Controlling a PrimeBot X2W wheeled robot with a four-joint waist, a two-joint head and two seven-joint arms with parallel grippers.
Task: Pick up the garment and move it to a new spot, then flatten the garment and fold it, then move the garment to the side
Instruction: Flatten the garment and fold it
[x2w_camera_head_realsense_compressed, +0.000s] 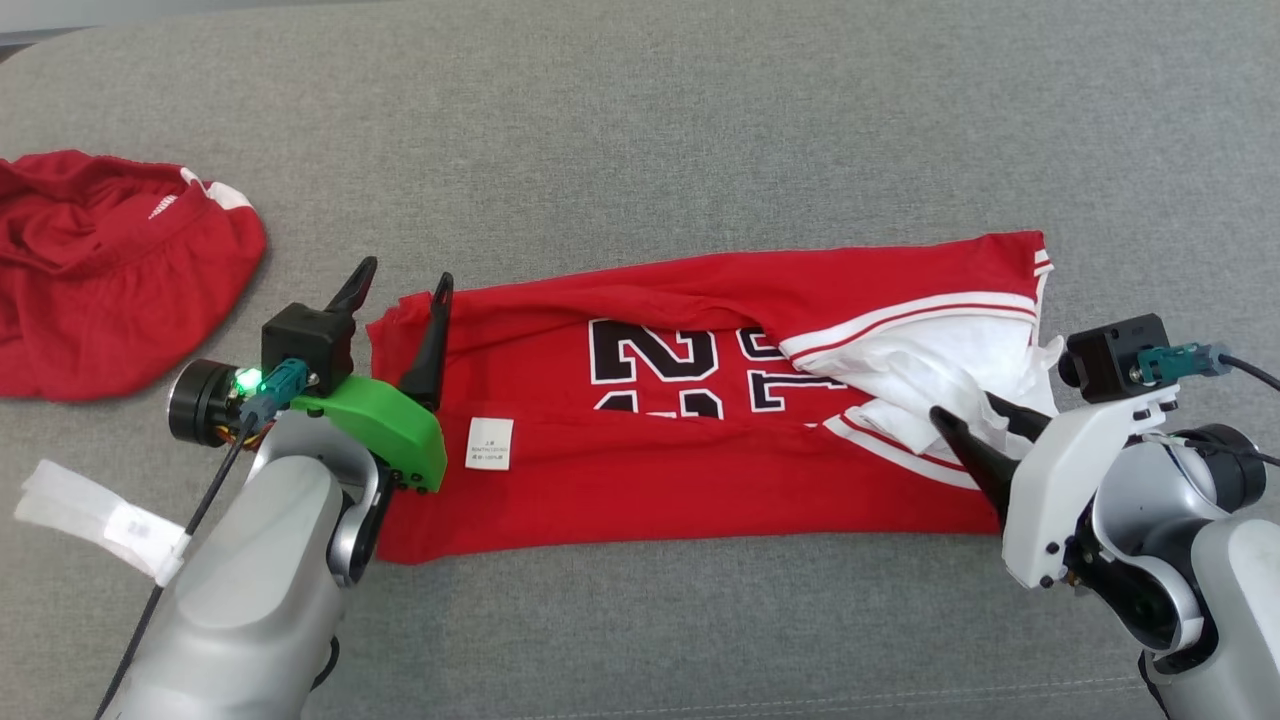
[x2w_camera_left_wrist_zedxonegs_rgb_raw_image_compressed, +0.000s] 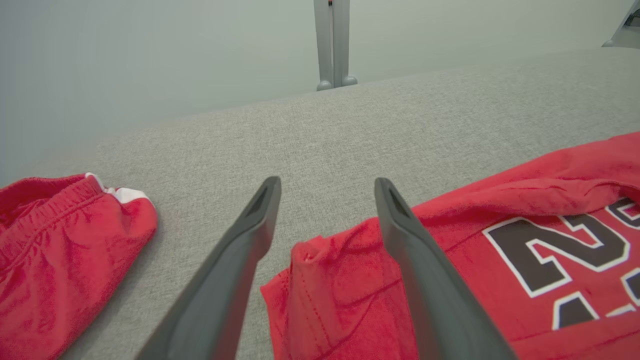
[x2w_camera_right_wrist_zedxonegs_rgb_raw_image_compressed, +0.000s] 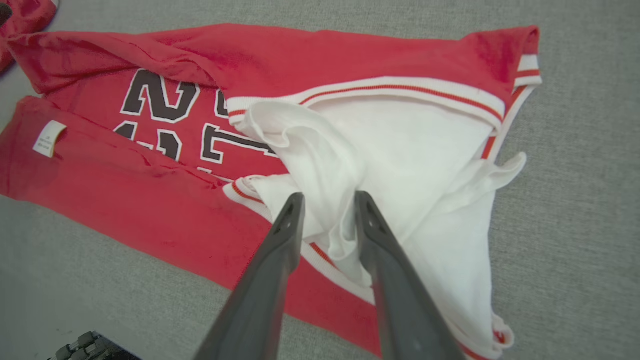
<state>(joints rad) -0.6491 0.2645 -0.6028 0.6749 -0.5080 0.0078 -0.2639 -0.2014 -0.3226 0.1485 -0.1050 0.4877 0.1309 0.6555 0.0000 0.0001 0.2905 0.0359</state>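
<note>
So the whole thing was on a flat grey woven-fabric surface (x2w_camera_head_realsense_compressed: 640, 120), plain pale wall behind it.

The red cloth jersey (x2w_camera_head_realsense_compressed: 650, 470) with the black-and-white number on it lay across the middle of that surface. Its long edges were turned in, so it made a long band running left to right. I'd say the lengthwise fold was done and the crosswise one wasn't. The right end was the messy bit: the white lining (x2w_camera_right_wrist_zedxonegs_rgb_raw_image_compressed: 400, 150) with striped trim had spilled out and bunched up. A small white care label (x2w_camera_head_realsense_compressed: 489, 443) sat face-up near the left end.

The left gripper (x2w_camera_head_realsense_compressed: 405, 275) was right at the jersey's left end. Its fingers (x2w_camera_left_wrist_zedxonegs_rgb_raw_image_compressed: 250, 235) were spread wide and gripping nothing, and the red corner poked up between them. The right gripper (x2w_camera_head_realsense_compressed: 962, 405) was over the white bunched part, fingers partly apart. I could see cloth in the gap, but it looked like it was lying there rather than pinched. One gripper at each end makes sense, since that's where you'd grab to straighten the band or fold it in half.

Further out, a rumpled pair of red fabric shorts (x2w_camera_head_realsense_compressed: 110, 280) with an elastic waistband sat well apart at the far left, probably just parked out of the way. A grey metal post (x2w_camera_left_wrist_zedxonegs_rgb_raw_image_compressed: 332, 45) stood beyond the far edge.

That loose white end could get trapped in the next fold.
</note>
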